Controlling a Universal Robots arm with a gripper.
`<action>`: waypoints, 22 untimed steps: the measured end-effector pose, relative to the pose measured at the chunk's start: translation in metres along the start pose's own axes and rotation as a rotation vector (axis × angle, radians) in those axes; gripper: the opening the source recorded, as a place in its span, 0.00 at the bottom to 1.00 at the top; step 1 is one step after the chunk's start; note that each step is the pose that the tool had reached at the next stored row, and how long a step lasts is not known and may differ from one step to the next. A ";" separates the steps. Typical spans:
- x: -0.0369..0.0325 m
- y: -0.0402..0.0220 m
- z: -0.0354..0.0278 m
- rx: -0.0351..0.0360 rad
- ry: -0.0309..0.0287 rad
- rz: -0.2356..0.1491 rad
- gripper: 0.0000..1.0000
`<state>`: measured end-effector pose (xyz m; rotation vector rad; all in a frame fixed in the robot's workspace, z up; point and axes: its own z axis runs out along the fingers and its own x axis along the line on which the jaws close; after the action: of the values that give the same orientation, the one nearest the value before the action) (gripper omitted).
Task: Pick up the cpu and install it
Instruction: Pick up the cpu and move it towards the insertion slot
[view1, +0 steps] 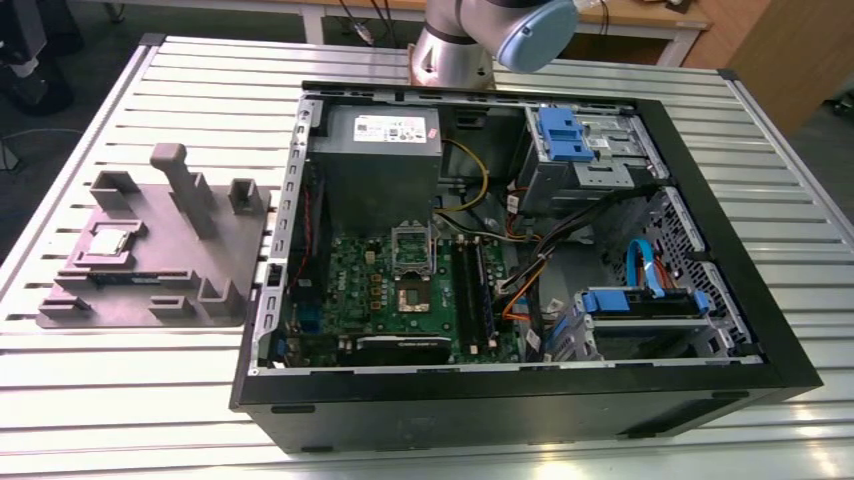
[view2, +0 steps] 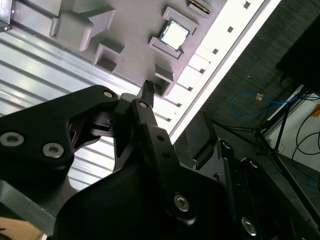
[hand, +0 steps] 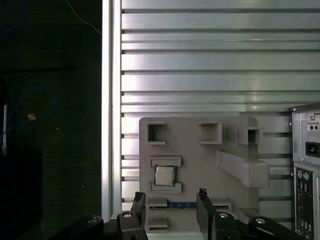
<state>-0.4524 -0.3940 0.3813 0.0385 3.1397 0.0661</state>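
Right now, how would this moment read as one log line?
gripper: open, empty | cpu: in grey holder, not gripped | computer case: open

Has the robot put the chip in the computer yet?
Not yet, nothing looks done. The cpu lies in its grey tray beside the computer. Nothing is in hand: the open gripper hovers near the cpu. Left: picking it up and fitting it on the motherboard.
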 end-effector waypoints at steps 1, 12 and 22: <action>0.0000 0.0000 0.0000 0.0000 0.0000 0.000 0.53; 0.0002 -0.0001 0.0021 0.0001 0.0021 -0.045 0.53; 0.0005 -0.0017 0.0079 0.0004 0.0053 -0.054 0.53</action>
<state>-0.4529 -0.3954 0.3734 -0.0472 3.1437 0.0657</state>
